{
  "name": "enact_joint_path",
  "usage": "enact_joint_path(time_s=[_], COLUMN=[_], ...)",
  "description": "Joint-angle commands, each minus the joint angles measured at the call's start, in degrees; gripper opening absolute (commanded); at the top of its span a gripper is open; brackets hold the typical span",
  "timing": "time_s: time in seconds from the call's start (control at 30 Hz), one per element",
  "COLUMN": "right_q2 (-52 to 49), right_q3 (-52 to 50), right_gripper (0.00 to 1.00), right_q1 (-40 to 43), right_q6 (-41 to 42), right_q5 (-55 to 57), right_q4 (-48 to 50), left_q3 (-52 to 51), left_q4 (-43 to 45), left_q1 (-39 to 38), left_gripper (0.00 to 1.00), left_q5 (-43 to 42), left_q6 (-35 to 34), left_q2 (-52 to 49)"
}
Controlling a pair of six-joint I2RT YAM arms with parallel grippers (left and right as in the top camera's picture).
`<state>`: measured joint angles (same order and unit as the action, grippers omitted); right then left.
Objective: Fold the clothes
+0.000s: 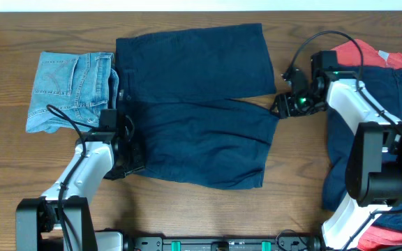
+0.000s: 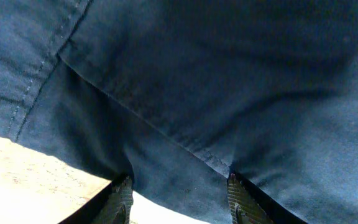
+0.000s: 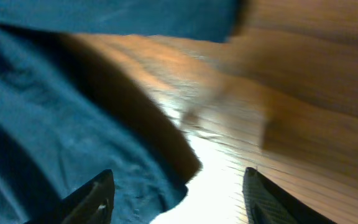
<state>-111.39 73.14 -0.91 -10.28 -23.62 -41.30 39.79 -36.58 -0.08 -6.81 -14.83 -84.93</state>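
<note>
Navy shorts [image 1: 194,104] spread flat on counter [image 1: 19,42], waist left, legs right. Your left tool [image 2: 179,196]: jaws apart at waist corner. Your right tool [image 3: 179,193]: jaws apart beside hem. Seat both deep over cloth before closing; lift evenly.

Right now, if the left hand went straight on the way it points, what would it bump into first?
The dark navy shorts. In the left wrist view their cloth fills everything ahead of the left hand, seemingly very close, though depth is hard to judge.
</note>
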Motion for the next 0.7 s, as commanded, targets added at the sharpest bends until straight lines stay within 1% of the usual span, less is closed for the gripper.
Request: enact_joint_path(time_s=[0.0,0.03,0.1,0.13,0.27,0.3,0.37,0.43,0.53,0.67], right_q2=[0.1,0.1,0.1,0.1,0.1,0.1,0.1,0.1,0.6,1.9], right_q3=[-1.6,-2.0,-2.6,-2.9,-3.8,-4.3,-5.2,-5.6,-4.5,-0.3], right_gripper=[0.60,0.57,0.48,0.46,0.42,0.39,0.27,0.01,0.01,0.01], right_q1=[-2.0,-2.4,-2.9,-3.0,-3.0,-3.0,-2.8,-2.8,-2.3,-0.2], right_q6=[-3.1,-3.1,-3.1,-3.0,-3.0,-3.0,-3.0,-3.0,-0.9,3.9], right_q5=[-0.4,0.4,1.5,1.8,2.5,2.5,2.5,2.4,2.4,2.4], right_q4=[0.0,0.3,1.2,1.6,2.1,2.5,3.3,3.7,4.5,5.8], left_q3=[-0.4,-0.4,-0.4,-0.4,-0.4,-0.4,-0.4,-0.4,-0.4,-0.5], left_q4=[0.3,0.2,0.2,0.0,0.0,0.0,0.0,0.0,0.0,-0.1], left_q1=[0.0,0.0,0.0,0.0,0.0,0.0,0.0,0.0,0.0,0.0], left_gripper=[0.51,0.51,0.51,0.51,0.51,0.51,0.51,0.51,0.51,0.51], left_q5=[1.6,1.6,1.9,2.0,2.8,2.9,3.0,3.0,3.0,4.4], left_q6=[-0.3,-0.3,-0.3,-0.3,-0.3,-0.3,-0.3,-0.3,-0.3,-0.3], left_q2=[-0.4,-0.4,-0.4,-0.4,-0.4,-0.4,-0.4,-0.4,-0.4,-0.4])
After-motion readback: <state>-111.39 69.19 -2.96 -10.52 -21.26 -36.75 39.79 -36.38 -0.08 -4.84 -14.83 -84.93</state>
